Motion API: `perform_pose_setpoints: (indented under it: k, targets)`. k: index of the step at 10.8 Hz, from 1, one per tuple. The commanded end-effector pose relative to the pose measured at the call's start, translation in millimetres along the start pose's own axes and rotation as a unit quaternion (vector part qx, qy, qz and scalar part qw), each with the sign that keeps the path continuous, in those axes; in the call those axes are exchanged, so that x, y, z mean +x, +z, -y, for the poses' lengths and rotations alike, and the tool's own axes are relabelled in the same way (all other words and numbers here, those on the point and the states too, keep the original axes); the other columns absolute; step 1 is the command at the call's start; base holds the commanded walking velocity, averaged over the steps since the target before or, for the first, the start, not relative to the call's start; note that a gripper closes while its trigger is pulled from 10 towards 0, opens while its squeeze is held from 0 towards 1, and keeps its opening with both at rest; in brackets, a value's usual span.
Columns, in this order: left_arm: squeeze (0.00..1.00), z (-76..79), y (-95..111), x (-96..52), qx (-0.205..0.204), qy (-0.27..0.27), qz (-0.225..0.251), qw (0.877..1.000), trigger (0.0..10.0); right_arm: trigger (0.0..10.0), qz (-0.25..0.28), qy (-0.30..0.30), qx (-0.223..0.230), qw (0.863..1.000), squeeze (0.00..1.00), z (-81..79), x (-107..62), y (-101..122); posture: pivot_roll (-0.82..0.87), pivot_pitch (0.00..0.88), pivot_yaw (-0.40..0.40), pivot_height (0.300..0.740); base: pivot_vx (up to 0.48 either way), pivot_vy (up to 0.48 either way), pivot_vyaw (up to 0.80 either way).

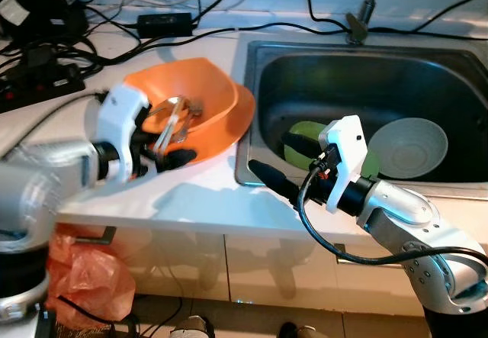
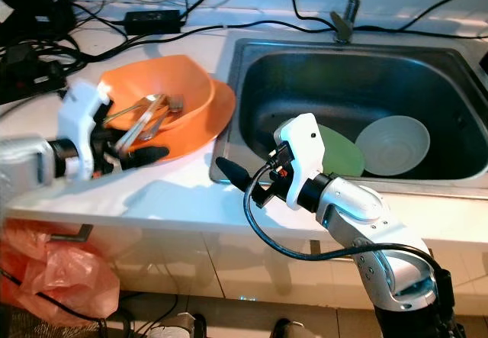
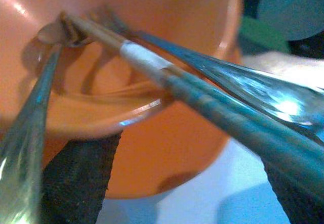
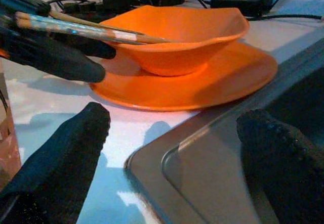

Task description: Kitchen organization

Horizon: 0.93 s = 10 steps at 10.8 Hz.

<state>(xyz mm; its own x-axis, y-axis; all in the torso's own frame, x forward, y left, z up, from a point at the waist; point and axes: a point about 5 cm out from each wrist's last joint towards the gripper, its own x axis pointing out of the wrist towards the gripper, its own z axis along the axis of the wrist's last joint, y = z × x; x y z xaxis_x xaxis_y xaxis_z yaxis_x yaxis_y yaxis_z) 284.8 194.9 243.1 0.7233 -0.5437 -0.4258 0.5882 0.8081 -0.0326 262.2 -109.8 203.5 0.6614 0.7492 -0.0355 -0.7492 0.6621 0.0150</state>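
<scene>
you have the left gripper [image 1: 169,146] at the near rim of the orange bowl [image 1: 200,98], its black fingers [image 3: 76,176] spread, one below the bowl's outer wall and the other off to the side; it pinches nothing; a pair of chopsticks [image 4: 76,28], a metal spoon and a fork [image 3: 238,85] lie in the bowl with their handles sticking out over the rim toward that gripper; the bowl sits on an orange plate [image 4: 202,87] on the white counter [image 1: 183,197], just beside the sink [image 1: 263,71]; your right gripper [image 1: 284,164] hovers over the sink's front left corner, fingers [image 4: 66,148] wide apart and empty; in the basin lie a green plate [image 2: 339,155] and, beside it, a pale round dish [image 2: 393,146]; black cables [image 1: 46,56] crowd the back of the counter.
</scene>
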Motion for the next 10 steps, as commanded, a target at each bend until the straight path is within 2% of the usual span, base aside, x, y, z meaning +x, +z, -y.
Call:
perform_pose_setpoints:
  k: [1,3,5,6,7,8,9,10]
  targets:
    - [0.00,1.7,10,-8.4,0.012,-0.012,0.019,1.000,10.0,10.0,0.006,0.007,-0.010,1.000,0.00,0.4,1.9,3,0.19,0.096,-0.002,0.740,0.000,0.000,0.00]
    - [0.00,0.0,20,-17.8,0.022,-0.018,0.028,0.999,10.0,10.0,0.011,0.014,-0.008,1.000,0.00,-0.1,4.5,4,0.19,0.091,-0.010,0.740,0.000,0.000,0.00]
    - [0.00,5.1,27,-28.9,0.043,-0.050,0.029,0.997,10.0,10.0,0.013,0.018,-0.008,1.000,0.00,0.6,6.9,4,0.19,0.088,-0.019,0.740,0.000,0.000,0.00]
    - [0.00,6.0,41,-37.8,0.039,-0.072,0.058,0.995,10.0,10.0,0.014,0.020,-0.007,1.000,0.00,1.6,8.3,4,0.19,0.087,-0.025,0.740,0.000,0.000,0.00]
    - [0.00,0.0,51,-42.4,0.032,-0.063,0.095,0.993,10.0,10.0,0.015,0.022,-0.008,1.000,0.00,1.7,9.3,5,0.20,0.086,-0.028,0.740,0.000,0.000,0.00]
    - [0.00,-18.4,63,-43.2,-0.007,-0.009,0.154,0.988,10.0,10.0,0.016,0.023,-0.008,1.000,0.00,2.4,10.5,5,0.20,0.086,-0.031,0.740,0.000,0.000,0.00]
    - [0.00,-30.2,62,-41.9,-0.020,0.037,0.179,0.983,10.0,10.0,0.017,0.023,-0.009,1.000,0.00,2.8,11.4,6,0.20,0.085,-0.033,0.740,0.000,0.000,0.00]
    - [0.00,-35.5,54,-38.5,-0.035,0.061,0.189,0.979,10.0,10.0,0.019,0.025,-0.009,0.999,0.00,2.7,12.9,6,0.20,0.086,-0.037,0.740,0.000,0.000,0.00]
